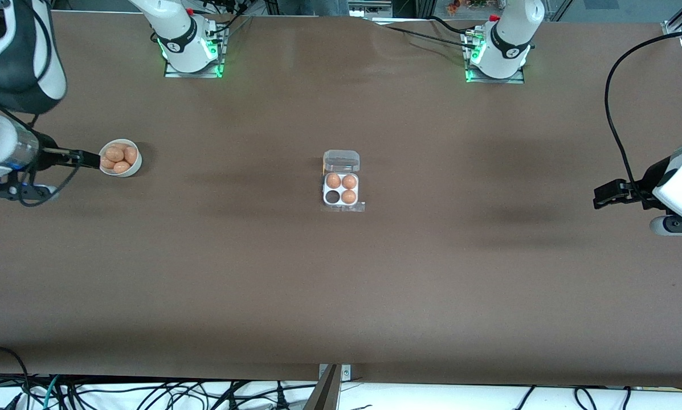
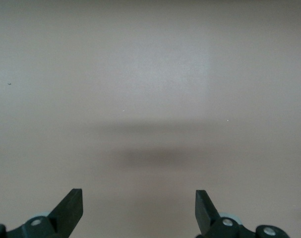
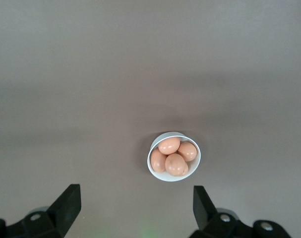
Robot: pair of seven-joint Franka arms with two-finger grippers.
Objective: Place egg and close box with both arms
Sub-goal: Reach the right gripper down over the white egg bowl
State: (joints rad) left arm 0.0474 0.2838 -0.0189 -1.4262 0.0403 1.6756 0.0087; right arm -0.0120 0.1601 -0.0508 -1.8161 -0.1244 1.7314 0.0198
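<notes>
The box (image 1: 341, 189) sits mid-table, a whitish four-cell tray with its clear lid (image 1: 341, 161) lying open toward the robots' bases. Three brown eggs (image 1: 348, 197) fill three cells. The cell (image 1: 333, 197) nearer the front camera on the right arm's side is empty. My right gripper (image 1: 90, 159) is open and empty over the table beside a white bowl (image 1: 135, 165). The right wrist view shows its fingers (image 3: 67, 202) wide apart, with the bowl (image 3: 162, 175) and several brown eggs (image 3: 176, 163) below. My left gripper (image 1: 603, 196) is open and empty over bare table at the left arm's end; its fingers (image 2: 71, 207) are apart.
The brown table (image 1: 341, 296) ends in a front edge with loose cables below it. The two arm bases (image 1: 190, 48) stand along the edge farthest from the front camera. A black cable (image 1: 614, 114) hangs by the left arm.
</notes>
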